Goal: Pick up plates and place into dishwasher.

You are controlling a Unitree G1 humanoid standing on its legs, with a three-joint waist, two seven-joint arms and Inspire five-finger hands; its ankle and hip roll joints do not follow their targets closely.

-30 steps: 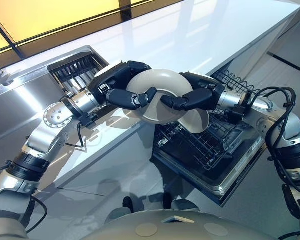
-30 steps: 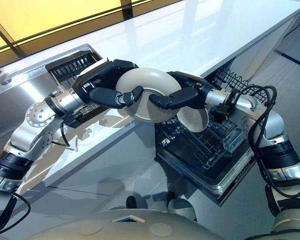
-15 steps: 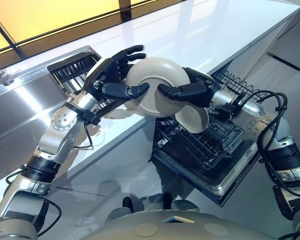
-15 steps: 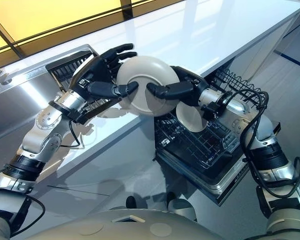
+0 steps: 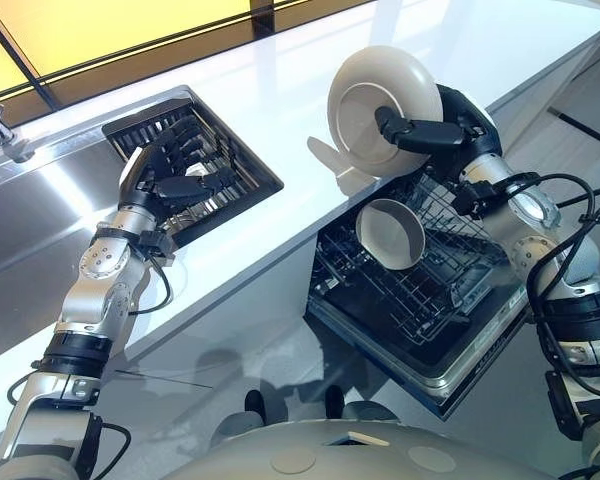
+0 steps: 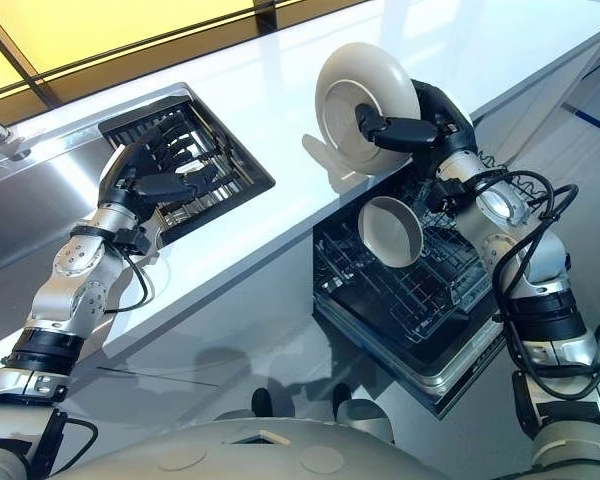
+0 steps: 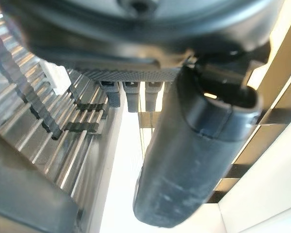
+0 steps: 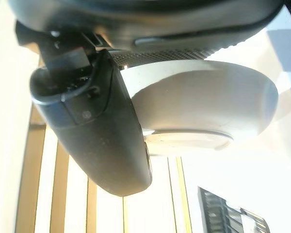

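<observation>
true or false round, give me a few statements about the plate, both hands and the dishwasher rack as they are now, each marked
1. The right hand grips the plate. True.
2. The left hand is on that plate too. False: it hovers open over the sink rack, apart from the plate.
3. A dish stands in the dishwasher rack. True.
4. The held plate lies flat on the counter. False: it is held up on edge above it.

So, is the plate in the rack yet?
Not yet: the right hand holds the plate raised, clear of the rack, where a bowl already stands.
</observation>
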